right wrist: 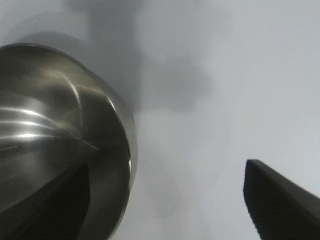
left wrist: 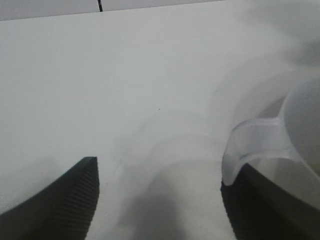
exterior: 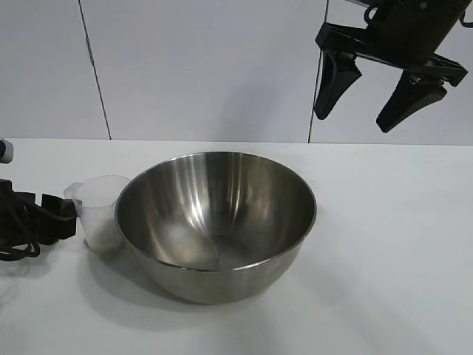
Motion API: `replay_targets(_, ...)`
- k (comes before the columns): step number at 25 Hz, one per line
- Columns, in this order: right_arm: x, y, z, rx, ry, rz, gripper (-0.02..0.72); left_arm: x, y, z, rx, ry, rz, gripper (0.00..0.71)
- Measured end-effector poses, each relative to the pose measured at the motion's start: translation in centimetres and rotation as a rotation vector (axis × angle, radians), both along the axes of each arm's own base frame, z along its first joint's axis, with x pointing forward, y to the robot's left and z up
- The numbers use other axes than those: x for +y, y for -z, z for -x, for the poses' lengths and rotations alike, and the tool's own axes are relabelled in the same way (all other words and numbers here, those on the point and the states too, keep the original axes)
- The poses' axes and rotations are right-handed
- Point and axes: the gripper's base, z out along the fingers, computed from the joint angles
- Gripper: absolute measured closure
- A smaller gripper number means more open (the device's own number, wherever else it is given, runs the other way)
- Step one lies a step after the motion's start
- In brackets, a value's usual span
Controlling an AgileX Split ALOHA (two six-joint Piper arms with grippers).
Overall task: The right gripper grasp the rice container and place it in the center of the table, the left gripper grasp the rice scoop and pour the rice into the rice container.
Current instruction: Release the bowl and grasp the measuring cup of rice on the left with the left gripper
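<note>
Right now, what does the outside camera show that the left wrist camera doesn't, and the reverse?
Only the outside view shows the steel bowl standing in the middle of the table, and the right hand hanging open in the air, above and to the right of the bowl.

Only the left wrist view shows the ribbed fingers of the left hand close up, with a wide gap between them and one finger under the cup's handle.

Both show the clear plastic cup and the white table.

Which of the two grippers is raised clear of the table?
The right gripper, hanging open high above the bowl; the left gripper sits low at the table by the scoop.
</note>
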Motion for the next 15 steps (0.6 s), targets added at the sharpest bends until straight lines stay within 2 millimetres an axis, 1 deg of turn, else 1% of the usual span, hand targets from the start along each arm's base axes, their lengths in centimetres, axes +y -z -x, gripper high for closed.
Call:
replay_targets(10,0.0,-0.01,-0.02,0.002,0.014,-0.005,0.122,-0.01,0.0,0.0,0.0,0.001,0.0,0.264)
replay_targets(15,0.0,-0.01,-0.02,0.002,0.014,-0.005,0.123,-0.21,0.0,0.05,0.0,0.026,-0.001,0.406)
